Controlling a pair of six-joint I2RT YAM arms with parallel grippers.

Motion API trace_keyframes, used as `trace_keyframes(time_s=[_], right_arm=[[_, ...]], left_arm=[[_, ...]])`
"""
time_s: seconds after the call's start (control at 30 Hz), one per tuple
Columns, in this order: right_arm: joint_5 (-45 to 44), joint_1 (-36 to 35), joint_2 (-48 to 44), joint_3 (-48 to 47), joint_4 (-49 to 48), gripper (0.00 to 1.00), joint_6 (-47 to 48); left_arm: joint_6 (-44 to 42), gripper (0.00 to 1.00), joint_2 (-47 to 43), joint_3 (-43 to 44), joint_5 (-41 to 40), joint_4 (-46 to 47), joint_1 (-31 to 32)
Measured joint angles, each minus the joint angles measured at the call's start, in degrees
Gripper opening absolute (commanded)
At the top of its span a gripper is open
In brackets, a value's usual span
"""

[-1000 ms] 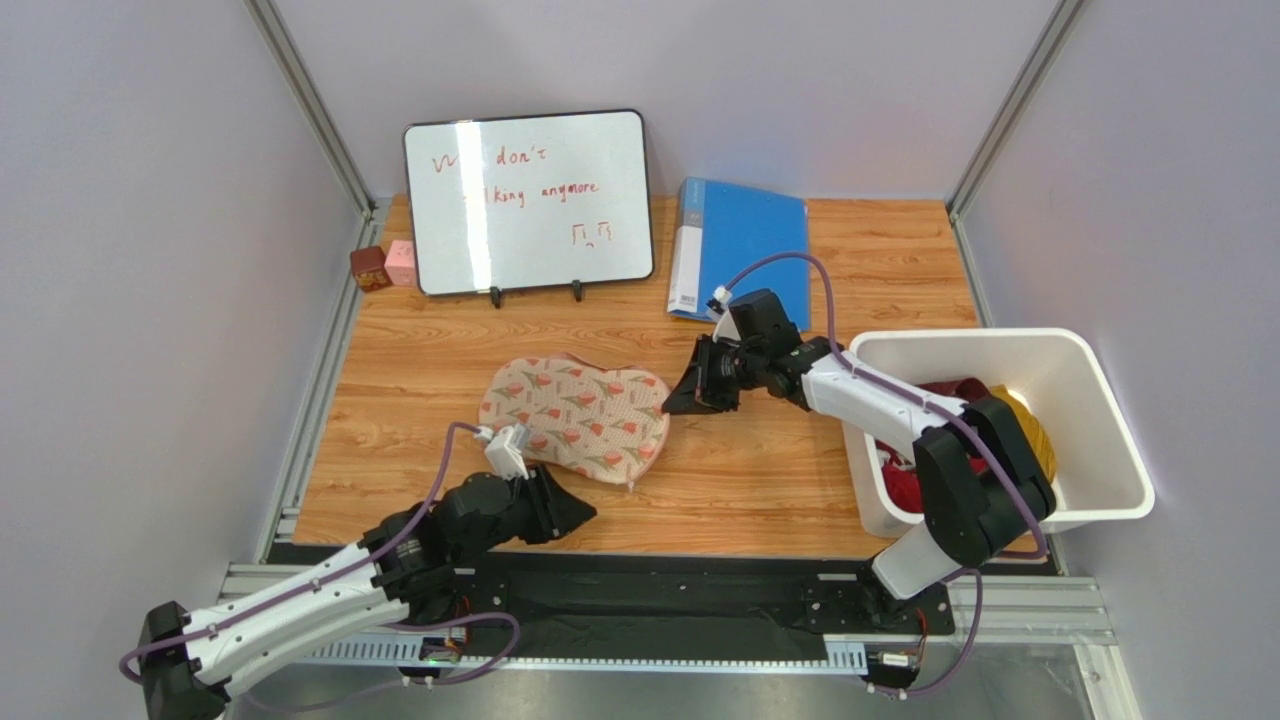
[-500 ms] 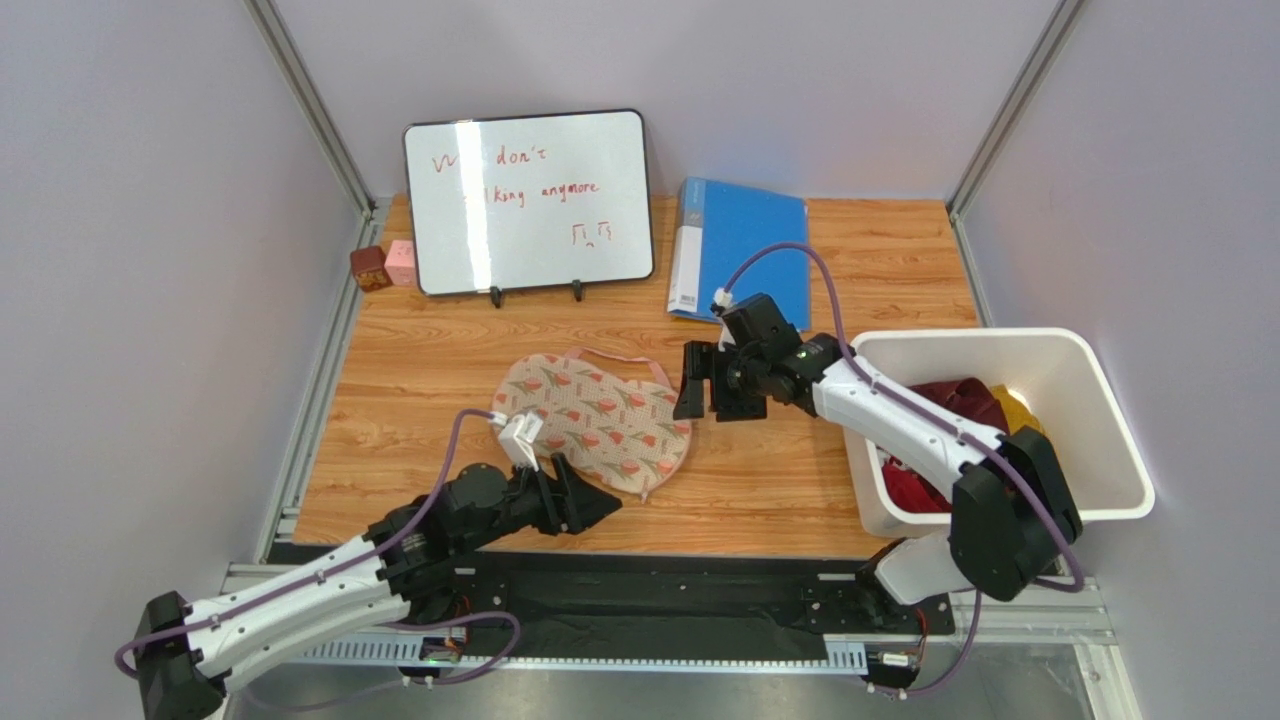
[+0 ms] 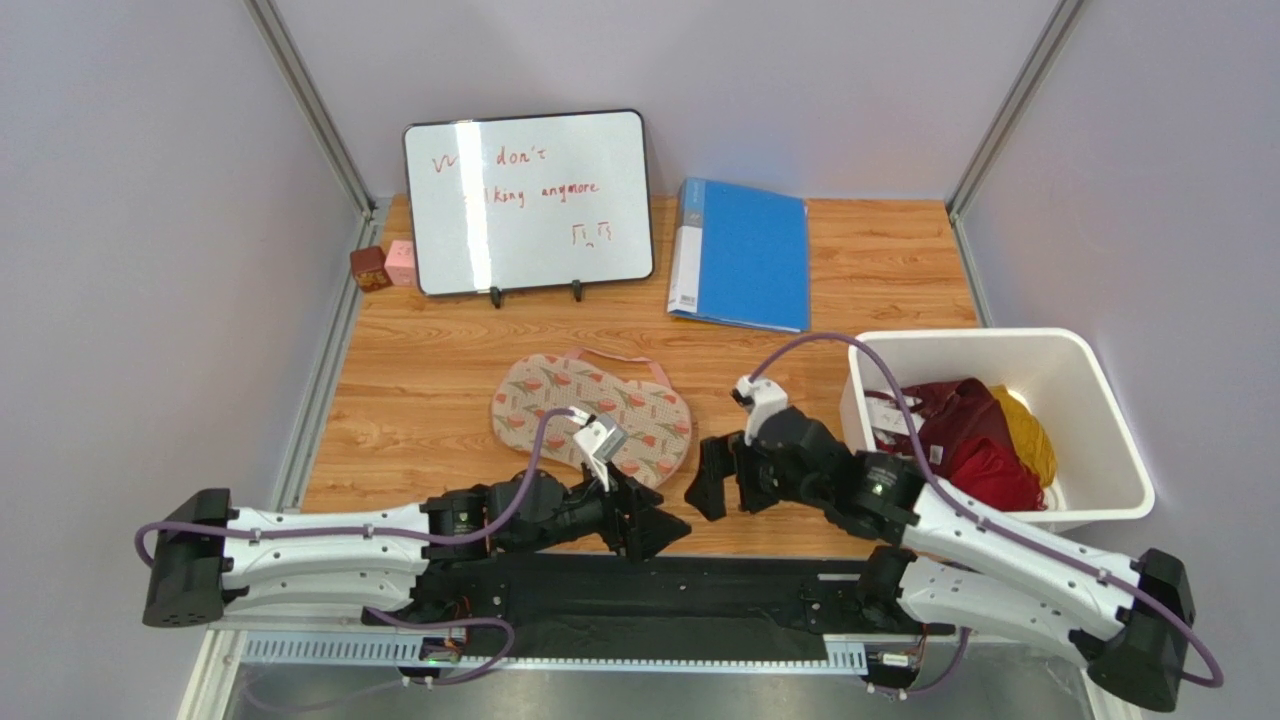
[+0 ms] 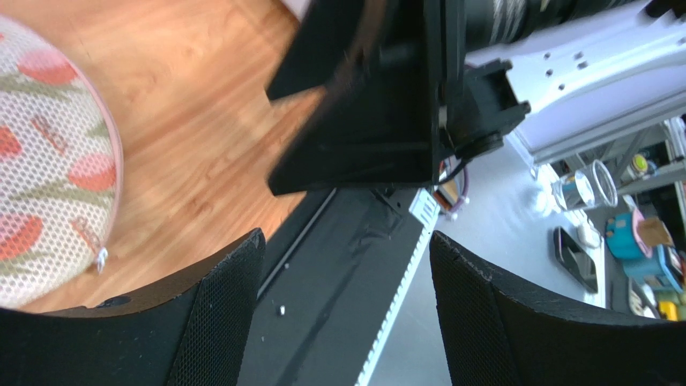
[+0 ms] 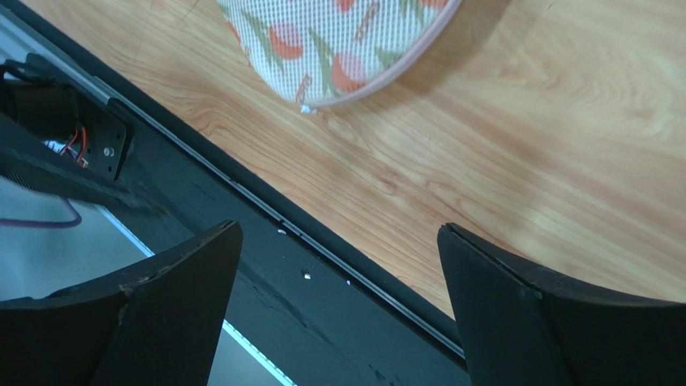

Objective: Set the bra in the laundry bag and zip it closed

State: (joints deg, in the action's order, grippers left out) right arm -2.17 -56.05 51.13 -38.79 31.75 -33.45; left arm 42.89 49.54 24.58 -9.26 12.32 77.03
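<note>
Flat on the table [image 3: 436,360], mid-board, the bag [image 3: 594,413], leaf print up, pink-trimmed edge turned toward the arms. At that near edge, a small metal zip pull [image 5: 304,108] lying on bare wood. No sight of the bra in any view; no telling whether inside.

High above the table's near edge, just short of the bag, the left gripper [image 3: 657,533], released: fingers [image 4: 201,322] spread wide in the wrist view, only wood and the black base strip [image 3: 721,608] between them. Just beside it, off the bag's near right end, the right gripper [image 3: 718,483], likewise let go, fingers [image 5: 547,322] well apart over wood and strip, nothing grasped. Both clear of the fabric, tips near each other but apart.

Off to the right, a white bin [image 3: 1104,450] with red and yellow clothes [image 3: 977,428] heaped inside. At the back, a whiteboard [image 3: 529,200] with red scrawl, a blue folder [image 3: 739,252] to its right, a brown block [image 3: 370,269] and a pink block [image 3: 400,261] at its left foot.
</note>
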Motion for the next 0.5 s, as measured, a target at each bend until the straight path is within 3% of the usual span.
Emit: trace_keyframes(time_s=[0.13,0.33,0.5], right_arm=[[-1.29,-4.13,-12.44,12.37,-5.16,1.00,-4.72],[-6.25,-9.92,-31.89,30.93,-16.26,1.00,-16.35],[-11.30,-12.39,-48.02,34.71,-17.03,1.00,-24.59]], left_arm=[[-1.07,0.80,-4.02,-5.68,-4.02,4.39,1.73],[0.52,0.81,-19.61,-21.79,-7.85,8.17,2.05],[1.73,0.81,-33.97,-23.26,-7.96,7.74,2.12]])
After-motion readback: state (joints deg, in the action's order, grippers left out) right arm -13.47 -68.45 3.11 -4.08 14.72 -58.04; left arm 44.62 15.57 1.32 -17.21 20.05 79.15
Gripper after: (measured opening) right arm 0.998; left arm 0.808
